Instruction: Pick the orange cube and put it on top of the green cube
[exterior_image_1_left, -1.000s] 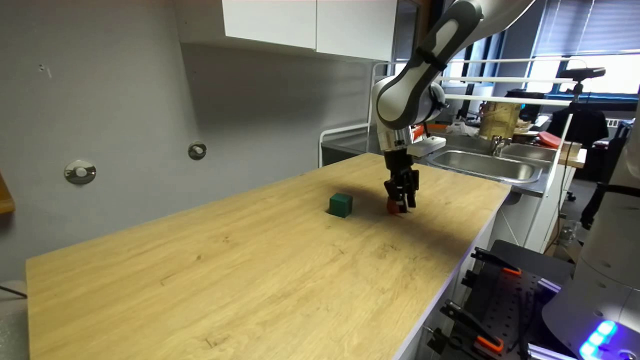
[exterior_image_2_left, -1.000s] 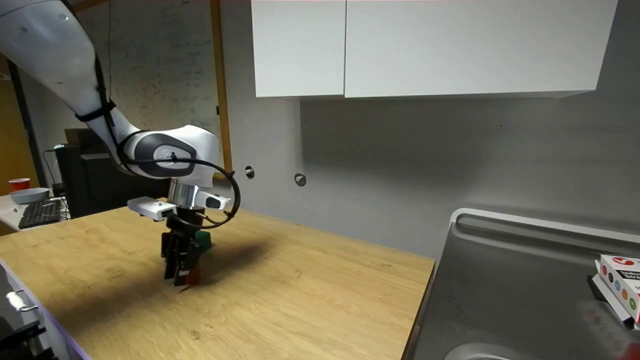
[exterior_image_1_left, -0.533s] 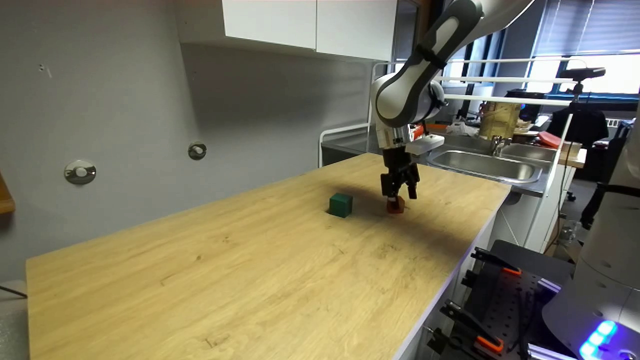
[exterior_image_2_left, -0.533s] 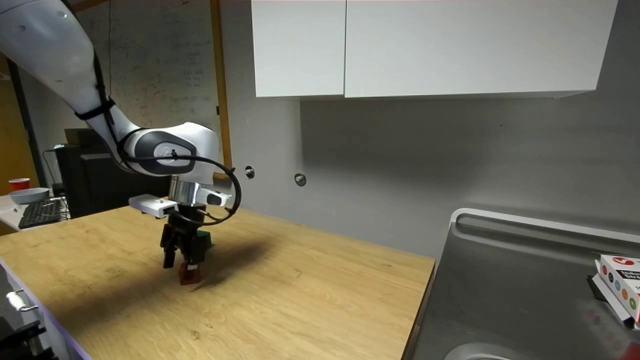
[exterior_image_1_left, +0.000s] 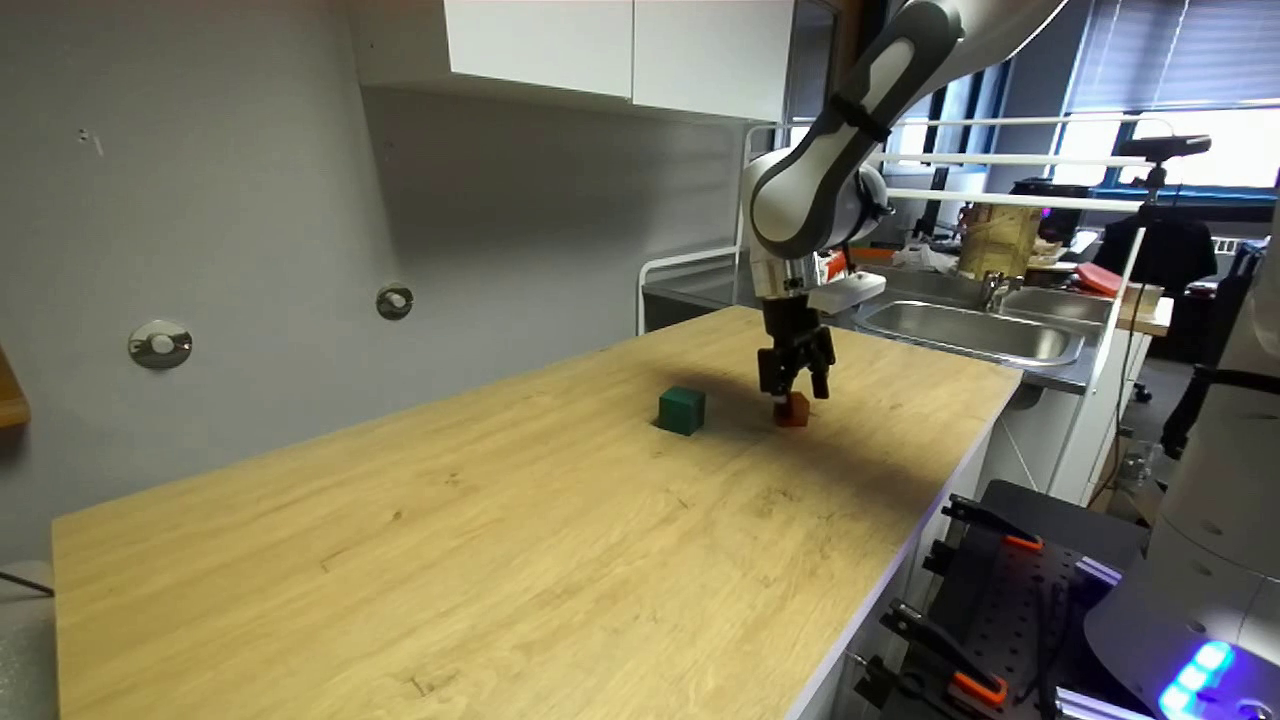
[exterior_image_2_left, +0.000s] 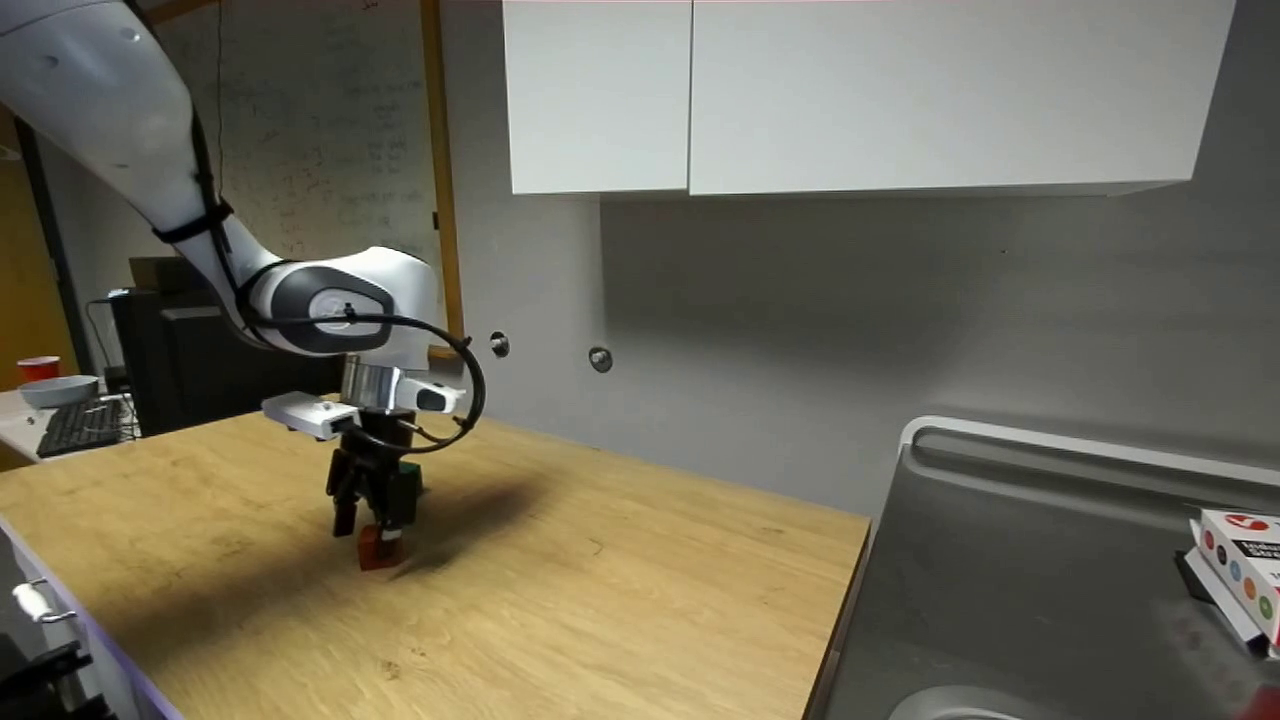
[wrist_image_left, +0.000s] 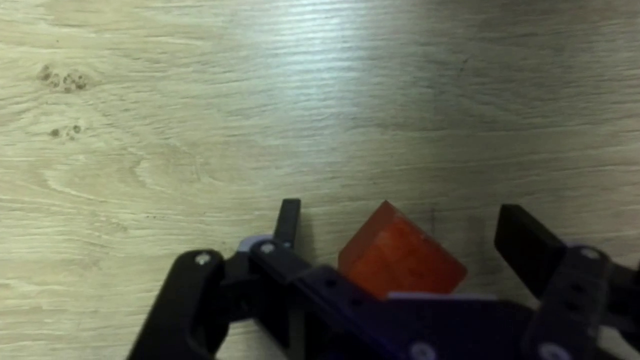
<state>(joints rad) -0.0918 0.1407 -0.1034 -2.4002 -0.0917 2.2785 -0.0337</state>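
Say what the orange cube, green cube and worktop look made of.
Orange cube: perhaps painted or stained wood with low sheen; the colour is mottled, one edge patchily pale. Plastic is possible.
Green cube: wood or plastic, unclear; plain, even, matte faces.
Worktop: wood or printed laminate, with grain and knots; soft glare in the wrist view suggests satin.

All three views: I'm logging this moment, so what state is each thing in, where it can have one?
gripper: open
orange cube: on the worktop, ungripped, turned askew to the gripper
green cube: on the worktop, nothing on top
wall cabinet doors: shut
window blind: lowered partway
base light: lit blue
sink tap: too small to tell whether running
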